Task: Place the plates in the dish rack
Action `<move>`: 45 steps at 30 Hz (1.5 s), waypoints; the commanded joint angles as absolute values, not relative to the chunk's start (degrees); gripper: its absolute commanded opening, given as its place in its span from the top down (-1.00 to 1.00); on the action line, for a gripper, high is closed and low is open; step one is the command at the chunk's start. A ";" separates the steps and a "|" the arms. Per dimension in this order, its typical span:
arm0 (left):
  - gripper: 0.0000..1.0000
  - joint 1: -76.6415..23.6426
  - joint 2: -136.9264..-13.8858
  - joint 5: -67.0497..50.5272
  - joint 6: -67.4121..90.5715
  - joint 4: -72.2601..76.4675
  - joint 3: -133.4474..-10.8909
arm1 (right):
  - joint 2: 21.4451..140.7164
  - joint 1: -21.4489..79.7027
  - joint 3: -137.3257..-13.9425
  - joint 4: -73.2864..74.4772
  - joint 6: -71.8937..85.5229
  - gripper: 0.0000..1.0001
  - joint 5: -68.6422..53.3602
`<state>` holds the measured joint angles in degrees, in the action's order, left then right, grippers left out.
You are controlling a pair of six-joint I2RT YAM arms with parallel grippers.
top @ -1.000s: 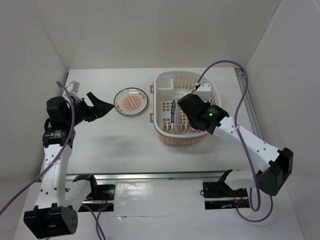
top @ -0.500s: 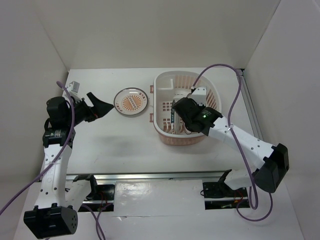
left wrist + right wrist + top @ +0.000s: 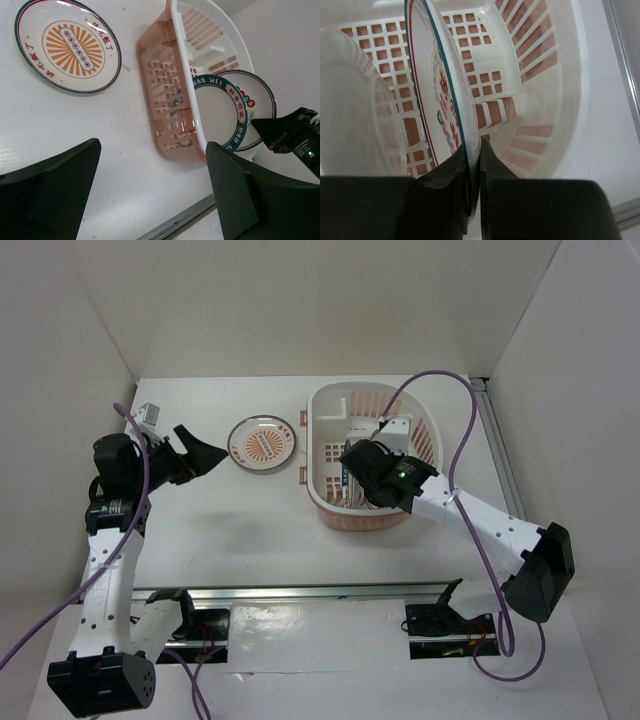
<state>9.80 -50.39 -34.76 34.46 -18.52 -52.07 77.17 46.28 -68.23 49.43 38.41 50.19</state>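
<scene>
A plate [image 3: 262, 443] with an orange sunburst centre lies flat on the table left of the pale pink dish rack [image 3: 360, 390]; the left wrist view shows this plate [image 3: 67, 46] ahead. My left gripper [image 3: 205, 455] hovers left of it, open and empty [image 3: 150, 200]. Inside the rack [image 3: 555, 75] my right gripper [image 3: 474, 155] is shut on the upper rim of a red-patterned plate [image 3: 437, 75], held on edge. A teal lettered-rim plate [image 3: 220, 112] stands on edge just left of it in the rack, its white back [image 3: 355, 110] showing.
White walls enclose the table on the left, back and right. A metal rail [image 3: 300, 592] runs along the near edge between the arm bases. A purple cable [image 3: 470, 440] loops over the right arm above the rack's right side.
My right arm has shifted a little to the left inside the rack, carrying the held plate closer to the standing one. The left arm and the plate on the table have not moved.
</scene>
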 commanded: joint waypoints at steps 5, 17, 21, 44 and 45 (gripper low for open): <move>-1.00 9.58 -50.01 -34.37 33.13 -17.49 -51.77 | 78.05 47.63 -68.64 49.65 42.19 1.00 54.49; -1.00 9.58 -50.01 -34.37 32.61 -17.49 -51.77 | 78.57 48.16 -67.06 49.66 43.94 0.60 53.96; -1.00 9.58 -50.01 -34.37 32.61 -17.49 -51.77 | 79.19 48.69 -67.06 49.66 43.95 0.19 53.96; -1.00 9.58 -52.21 -29.54 38.47 -17.23 -47.66 | 73.05 56.33 -84.28 69.26 50.81 -1.00 59.59; -1.00 9.58 -52.21 -28.84 40.15 -14.70 -46.24 | 72.25 56.34 -84.90 68.21 49.23 -1.00 58.89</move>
